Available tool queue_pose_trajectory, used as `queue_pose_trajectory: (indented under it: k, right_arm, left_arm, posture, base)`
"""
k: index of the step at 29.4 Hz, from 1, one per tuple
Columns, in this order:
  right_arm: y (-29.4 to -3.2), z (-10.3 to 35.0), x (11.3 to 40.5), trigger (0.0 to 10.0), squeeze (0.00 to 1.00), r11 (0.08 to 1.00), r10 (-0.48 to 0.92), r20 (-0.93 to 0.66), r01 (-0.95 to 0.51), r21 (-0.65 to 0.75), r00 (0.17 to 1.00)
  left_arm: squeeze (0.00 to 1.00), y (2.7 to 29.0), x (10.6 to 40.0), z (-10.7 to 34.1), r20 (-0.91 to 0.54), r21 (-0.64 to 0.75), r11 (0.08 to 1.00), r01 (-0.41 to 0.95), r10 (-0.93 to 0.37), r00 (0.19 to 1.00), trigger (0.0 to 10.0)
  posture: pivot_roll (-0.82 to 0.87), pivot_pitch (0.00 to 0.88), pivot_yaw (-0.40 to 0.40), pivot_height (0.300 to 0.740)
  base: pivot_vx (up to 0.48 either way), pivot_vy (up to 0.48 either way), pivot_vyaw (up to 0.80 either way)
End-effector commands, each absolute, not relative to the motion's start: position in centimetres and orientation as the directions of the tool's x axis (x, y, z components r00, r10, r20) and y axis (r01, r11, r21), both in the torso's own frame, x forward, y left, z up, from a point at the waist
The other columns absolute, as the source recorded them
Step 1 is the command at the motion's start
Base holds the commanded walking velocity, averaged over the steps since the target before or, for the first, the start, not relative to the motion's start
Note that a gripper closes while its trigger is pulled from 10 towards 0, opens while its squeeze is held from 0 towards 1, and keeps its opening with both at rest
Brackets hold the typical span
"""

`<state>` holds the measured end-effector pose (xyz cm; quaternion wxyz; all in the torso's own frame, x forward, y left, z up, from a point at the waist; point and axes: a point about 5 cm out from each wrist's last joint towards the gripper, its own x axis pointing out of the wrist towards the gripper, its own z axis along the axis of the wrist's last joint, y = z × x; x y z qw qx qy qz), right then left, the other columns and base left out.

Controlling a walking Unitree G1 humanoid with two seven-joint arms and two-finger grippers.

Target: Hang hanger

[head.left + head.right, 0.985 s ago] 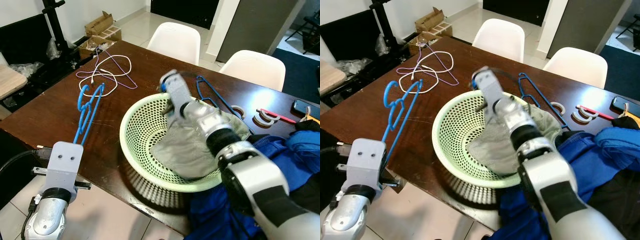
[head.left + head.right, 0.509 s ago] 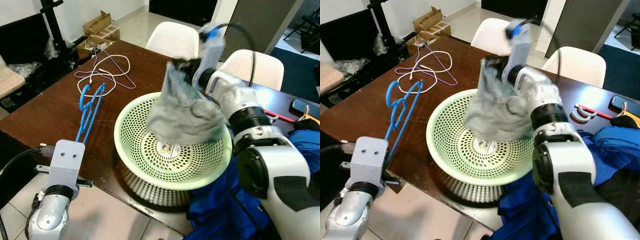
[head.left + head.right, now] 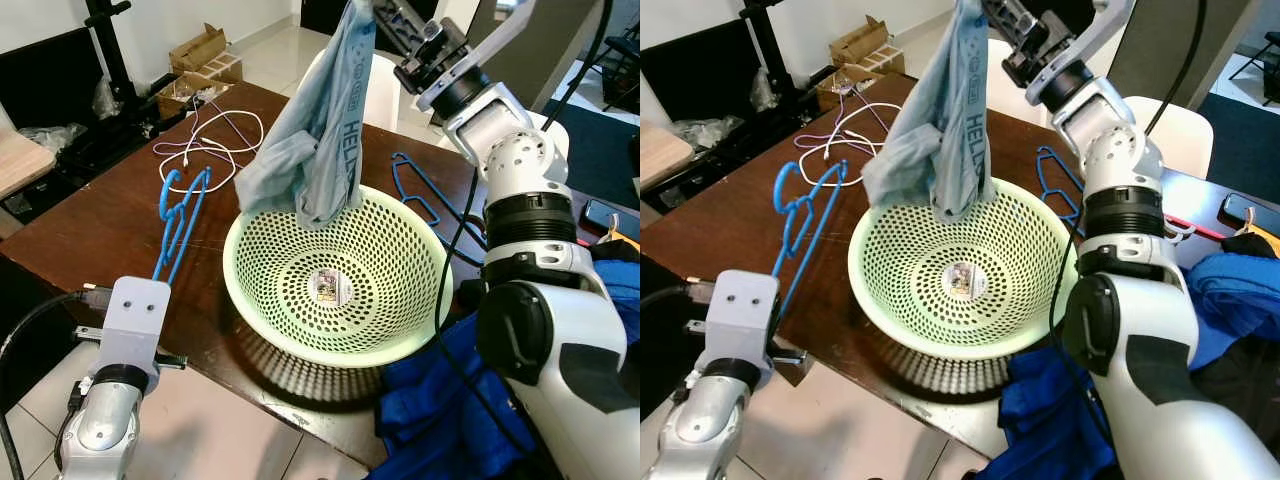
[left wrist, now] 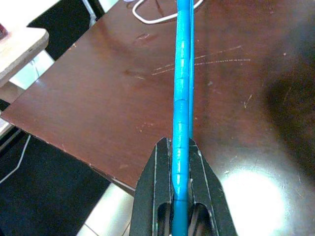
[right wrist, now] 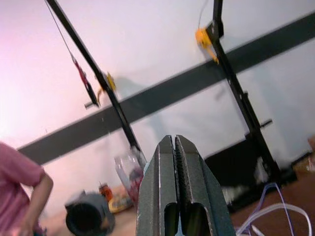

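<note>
Hanger, bright blue plastic (image 3: 178, 222), is held up off the dark brown wooden bench (image 3: 90, 225), at abt 9 o'clock from the pale green perforated plastic basket (image 3: 335, 285); hook end points away toward the white and purple cables (image 3: 215, 140) at 11 o'clock. Left tool (image 4: 179, 196) is clamped on the hanger's near end, right at the bench edge. Right tool (image 3: 385, 15) is raised high at 12 o'clock, closed on the top of a grey-blue garment w/ dark lettering (image 3: 320, 130), which dangles w/ its lower end just at the basket rim.

Progress, as I judge it: early-mid. Hanger gripped, garment lifted, lower end still at the basket rim. Left to do: get garment onto hanger, then hang it; no rail in the head views that I can tell.

View diffs: left wrist cam shows the hanger bar pinched between the fingers (image 4: 152, 182) w/ scratches on the bench; head cams can't confirm that pinch. Right wrist cam looks along shut fingers at a wall, black stands (image 5: 236, 93) and a person's pink sleeve (image 5: 19, 172). Head cams add a second blue hanger (image 3: 425, 195) at 2 o'clock and blue cloth (image 3: 440, 400) at 5 o'clock
</note>
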<state>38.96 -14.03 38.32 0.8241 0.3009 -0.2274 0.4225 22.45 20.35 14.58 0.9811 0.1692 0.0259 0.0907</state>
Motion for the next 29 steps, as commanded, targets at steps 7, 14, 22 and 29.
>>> queue_pose_trajectory:
  k: [7,14,22,29]
  right_arm:
    - [-10.9,36.5,38.5,0.0,0.00,0.522,0.736,0.441,-0.845,0.114,0.514]
    - [-9.3,36.4,38.1,0.0,0.00,0.529,0.791,0.370,-0.849,-0.010,0.488]
    - [-11.0,41.0,37.9,0.0,0.00,0.382,0.633,0.633,-0.891,0.246,0.446]
    - [-10.8,40.8,38.0,0.0,0.00,0.376,0.644,0.612,-0.887,0.269,0.459]
  left_arm:
    - [0.00,20.3,22.8,13.8,-0.034,0.322,0.932,-0.166,0.186,0.982,10.0]
    - [0.00,20.3,23.0,13.7,-0.031,0.324,0.931,-0.166,0.185,0.982,10.0]
    - [0.00,20.3,23.3,13.6,-0.027,0.321,0.933,-0.165,0.183,0.983,10.0]
    - [0.00,20.4,23.4,13.6,-0.024,0.319,0.933,-0.168,0.185,0.982,10.0]
  posture:
    - [0.19,0.045,-0.090,0.740]
    - [0.18,0.037,-0.084,0.740]
    - [0.18,0.038,-0.094,0.740]
    - [0.18,0.034,-0.097,0.740]
  base:
    - [0.000,0.000,0.00]
    - [0.000,0.000,0.00]
    - [0.000,0.000,0.00]
    - [0.000,0.000,0.00]
